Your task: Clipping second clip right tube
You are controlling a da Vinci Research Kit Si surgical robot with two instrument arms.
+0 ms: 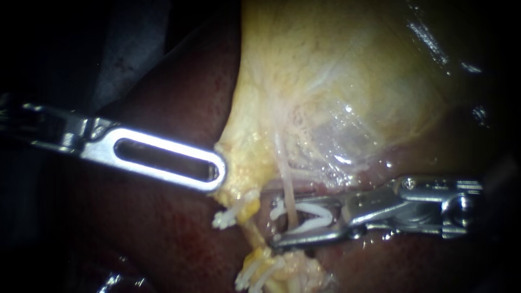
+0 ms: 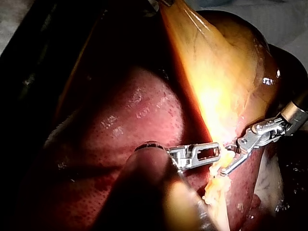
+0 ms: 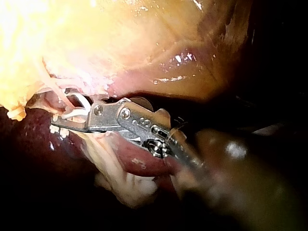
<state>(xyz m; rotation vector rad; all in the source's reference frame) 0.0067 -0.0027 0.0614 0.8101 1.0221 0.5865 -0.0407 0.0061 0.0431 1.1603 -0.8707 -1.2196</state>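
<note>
**Shafts and Lower Clips Run Out of Sight**

In the endoscope view, the shafts of the left instrument (image 1: 217, 172) and right instrument (image 1: 278, 223) are lost in darkness at the edges. Only the tube's lower end is hidden beneath the right instrument's end effector, which grips a clip (image 1: 315, 214). The clipped tissue (image 1: 271, 274) below is cut off. Each wrist view blurs its own shaft.

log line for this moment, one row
step: clipping | left instrument: jaws shut on gallbladder | right instrument: holds open clip around right tube | clip not yet closed
</note>
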